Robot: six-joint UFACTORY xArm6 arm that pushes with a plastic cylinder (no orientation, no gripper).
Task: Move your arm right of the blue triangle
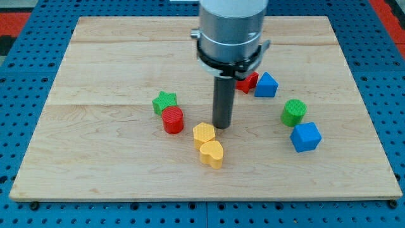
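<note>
The blue triangle [267, 85] lies right of the board's centre, touching a red block [247, 82] on its left that the arm partly hides. My tip [221, 127] rests on the board below and to the left of the blue triangle, well apart from it. The tip stands just above and right of the yellow hexagon block [204, 133].
A yellow heart block [212, 153] sits just below the yellow hexagon. A green star [164, 101] and a red cylinder [172, 120] lie at the left. A green cylinder [293, 112] and a blue cube [305, 136] lie at the right. The wooden board [101, 57] rests on a blue pegboard.
</note>
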